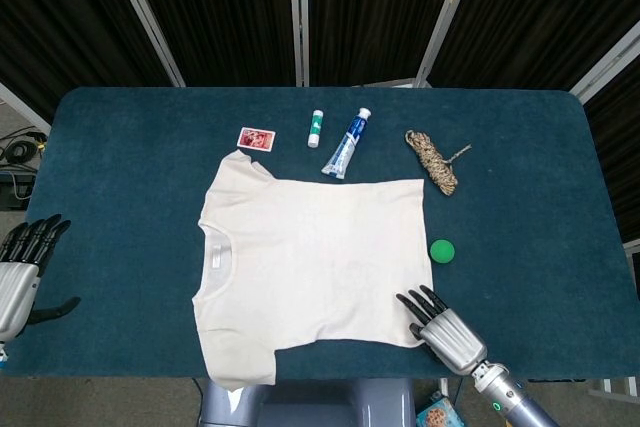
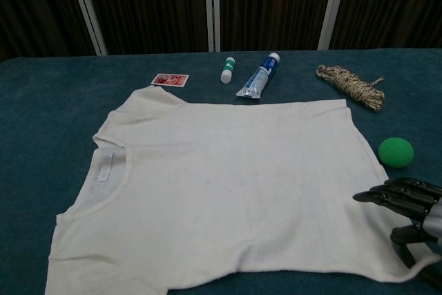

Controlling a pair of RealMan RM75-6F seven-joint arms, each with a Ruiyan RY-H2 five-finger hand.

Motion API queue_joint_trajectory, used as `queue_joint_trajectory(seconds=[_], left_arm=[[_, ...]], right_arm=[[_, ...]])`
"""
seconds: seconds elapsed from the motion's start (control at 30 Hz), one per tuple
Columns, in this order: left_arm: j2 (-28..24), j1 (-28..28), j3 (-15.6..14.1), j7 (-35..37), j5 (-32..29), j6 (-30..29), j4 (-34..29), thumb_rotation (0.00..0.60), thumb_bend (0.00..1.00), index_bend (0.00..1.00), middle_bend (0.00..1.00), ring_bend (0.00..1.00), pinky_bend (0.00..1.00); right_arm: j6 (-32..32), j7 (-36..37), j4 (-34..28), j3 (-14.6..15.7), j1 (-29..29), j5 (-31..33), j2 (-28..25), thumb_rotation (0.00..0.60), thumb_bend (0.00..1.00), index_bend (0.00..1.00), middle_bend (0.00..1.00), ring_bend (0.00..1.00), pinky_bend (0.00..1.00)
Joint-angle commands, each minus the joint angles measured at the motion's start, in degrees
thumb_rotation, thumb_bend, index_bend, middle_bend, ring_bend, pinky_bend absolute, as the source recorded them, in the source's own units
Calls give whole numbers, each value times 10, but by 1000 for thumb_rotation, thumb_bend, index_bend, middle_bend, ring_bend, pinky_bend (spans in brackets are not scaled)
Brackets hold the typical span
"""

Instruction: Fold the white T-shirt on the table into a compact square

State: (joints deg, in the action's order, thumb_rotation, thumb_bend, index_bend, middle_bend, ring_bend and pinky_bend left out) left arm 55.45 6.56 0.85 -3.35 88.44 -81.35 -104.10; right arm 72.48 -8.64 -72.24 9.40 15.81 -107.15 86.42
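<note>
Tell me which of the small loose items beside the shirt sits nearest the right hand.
The round green ball, just off the white T-shirt's hem edge, a little beyond the right hand. The rope bundle, toothpaste tube, glue stick and red card all lie farther back.

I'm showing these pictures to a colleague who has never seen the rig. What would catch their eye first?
The white T-shirt spread flat across the middle of the dark teal table dominates the scene. Next comes the right hand, fingers apart, at the shirt's near right corner, with a bright green ball just beyond it. Small items line the shirt's far edge, among them a toothpaste tube and a rope bundle.
</note>
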Motion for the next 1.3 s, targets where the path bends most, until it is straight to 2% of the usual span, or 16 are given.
queue_joint_trajectory(seconds=[0.03, 0.13, 0.37, 0.53, 0.6, 0.8, 1.3], left_arm=[[12, 11, -11, 23, 36, 9, 22, 600, 0, 0, 0, 0, 0], [25, 18, -19, 33, 61, 13, 32, 600, 0, 26, 0, 0, 0], [85, 64, -51, 53, 162, 63, 85, 600, 6, 301, 0, 0, 0], [150, 88, -79, 38, 209, 106, 140, 600, 258, 399, 0, 0, 0], [170, 94, -86, 37, 216, 116, 156, 600, 290, 413, 0, 0, 0], [221, 105, -101, 52, 235, 120, 221, 600, 290, 424, 0, 0, 0], [282, 125, -128, 49, 244, 143, 286, 600, 289, 467, 0, 0, 0]], right_arm=[[6, 6, 4, 1, 0, -1, 2, 600, 417, 644, 58, 0, 0], [10, 13, 7, 1, 1, -1, 4, 600, 417, 647, 61, 0, 0], [16, 16, 14, 0, 2, 4, 6, 600, 416, 673, 62, 0, 0], [16, 18, 15, 1, 2, 8, 6, 600, 434, 675, 63, 0, 0], [16, 18, 16, 1, 2, 9, 6, 600, 436, 676, 63, 0, 0], [18, 19, 17, 4, 3, 9, 5, 600, 436, 677, 65, 0, 0], [22, 27, 25, 8, 6, 9, 8, 600, 436, 685, 68, 0, 0]])
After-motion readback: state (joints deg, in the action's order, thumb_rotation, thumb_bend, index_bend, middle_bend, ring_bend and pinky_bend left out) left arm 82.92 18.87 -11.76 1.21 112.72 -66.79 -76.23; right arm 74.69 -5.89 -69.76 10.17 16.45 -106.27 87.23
